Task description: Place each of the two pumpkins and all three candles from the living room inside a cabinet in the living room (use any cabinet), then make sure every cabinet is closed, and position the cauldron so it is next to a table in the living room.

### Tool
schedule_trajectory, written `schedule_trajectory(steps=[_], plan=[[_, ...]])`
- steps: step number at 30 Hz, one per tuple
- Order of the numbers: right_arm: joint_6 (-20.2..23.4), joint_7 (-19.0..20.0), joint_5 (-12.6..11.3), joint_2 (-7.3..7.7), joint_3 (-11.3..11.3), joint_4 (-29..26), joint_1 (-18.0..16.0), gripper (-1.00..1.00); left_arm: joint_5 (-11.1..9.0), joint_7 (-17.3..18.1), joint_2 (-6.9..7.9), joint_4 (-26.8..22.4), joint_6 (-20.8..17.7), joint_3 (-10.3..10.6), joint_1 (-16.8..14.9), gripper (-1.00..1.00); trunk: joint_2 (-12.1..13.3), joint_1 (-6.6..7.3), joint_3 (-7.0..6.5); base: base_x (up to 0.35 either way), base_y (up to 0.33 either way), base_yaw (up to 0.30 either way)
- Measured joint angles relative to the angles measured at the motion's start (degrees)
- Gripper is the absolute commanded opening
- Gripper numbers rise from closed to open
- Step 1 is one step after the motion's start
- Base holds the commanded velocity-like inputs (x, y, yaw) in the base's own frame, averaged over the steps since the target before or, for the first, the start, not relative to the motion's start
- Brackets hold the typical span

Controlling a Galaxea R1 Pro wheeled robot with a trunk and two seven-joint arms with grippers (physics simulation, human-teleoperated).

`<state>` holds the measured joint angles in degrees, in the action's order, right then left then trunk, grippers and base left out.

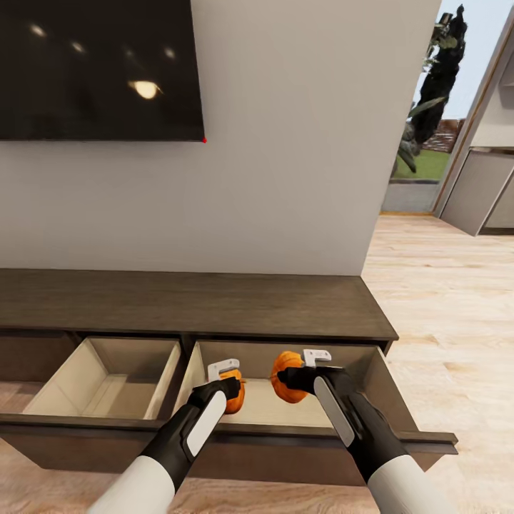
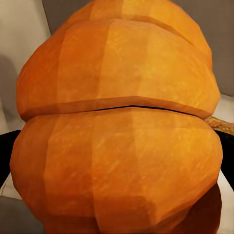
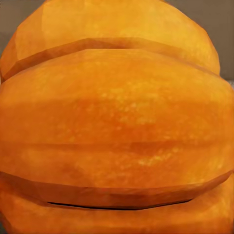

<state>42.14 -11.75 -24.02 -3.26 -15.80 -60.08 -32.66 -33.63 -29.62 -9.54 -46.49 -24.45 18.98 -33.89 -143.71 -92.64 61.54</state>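
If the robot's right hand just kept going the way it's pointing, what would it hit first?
It already holds a pumpkin. Carried straight on, the right hand would probably meet the pale floor of the open drawer in the cabinet, though depth is hard to judge.

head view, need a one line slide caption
Left hand and right hand each hold a pumpkin over the cabinet's open right drawer.

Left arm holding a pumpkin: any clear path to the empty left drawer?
Probably yes. The left gripper holds its pumpkin over the right drawer; the left drawer beside it stands open.
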Motion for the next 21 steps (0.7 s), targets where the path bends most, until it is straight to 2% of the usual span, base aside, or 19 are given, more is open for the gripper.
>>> schedule_trajectory(steps=[9, 21], plan=[[0.0, 0.0, 0.0, 0.0, 0.0, 0.3, 0.0, -1.0, -0.1, 0.1, 0.01, -0.1, 0.0, 0.0, 0.0, -1.0, 0.0, 0.01, 0.0, 0.088, 0.0, 0.0], [-0.1, -0.1, -0.1, 0.0, 0.0, 0.6, 0.0, -1.0, -0.2, 0.1, 0.01, -0.2, 0.0, 0.0, 0.0, -1.0, 0.0, 0.0, 0.0, 0.009, 0.0, 0.0]])
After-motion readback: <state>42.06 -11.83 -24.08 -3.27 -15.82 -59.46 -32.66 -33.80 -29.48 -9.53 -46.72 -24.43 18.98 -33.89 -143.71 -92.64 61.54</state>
